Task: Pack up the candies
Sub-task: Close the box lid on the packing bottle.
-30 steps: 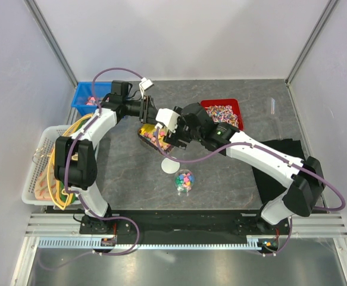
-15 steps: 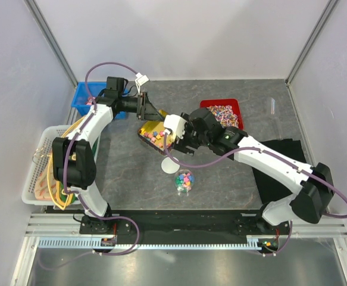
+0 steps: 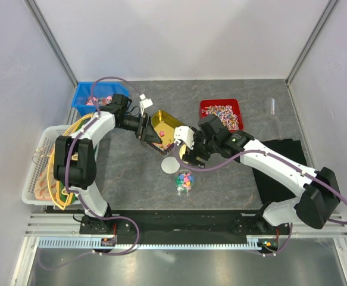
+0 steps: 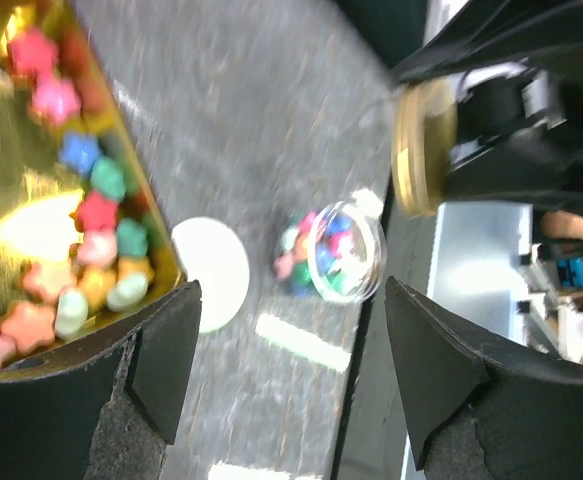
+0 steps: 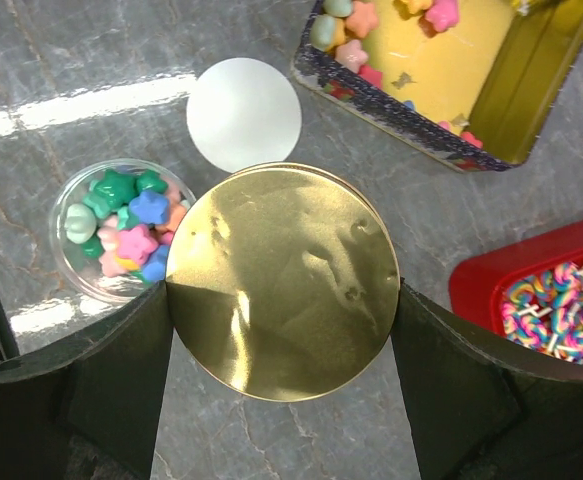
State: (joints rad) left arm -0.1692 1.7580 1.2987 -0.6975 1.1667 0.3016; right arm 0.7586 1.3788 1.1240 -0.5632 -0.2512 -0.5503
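Star-shaped candies [image 4: 91,250] in mixed colours lie in a gold rectangular tin [image 3: 164,126]. More candies [image 5: 121,220] fill a clear round jar [image 3: 185,181] on the table. My left gripper [image 3: 148,128] is open; in its wrist view [image 4: 291,370] the tin's rim [image 4: 166,280] lies against the outer side of one finger. My right gripper [image 3: 185,152] is shut on a round gold lid [image 5: 283,280] and holds it above the table, just beside the jar. The lid shows edge-on in the left wrist view [image 4: 423,150].
A white disc [image 3: 172,165] lies flat between tin and jar. A red bin [image 3: 222,112] of wrapped sweets stands at the back right, a blue bin [image 3: 90,98] at the back left. A white basket [image 3: 36,179] sits far left, a black cloth [image 3: 277,158] right.
My right gripper has carried the gold lid from over the tin down towards the jar. The tin has stayed in place, with my left gripper moving alongside it.
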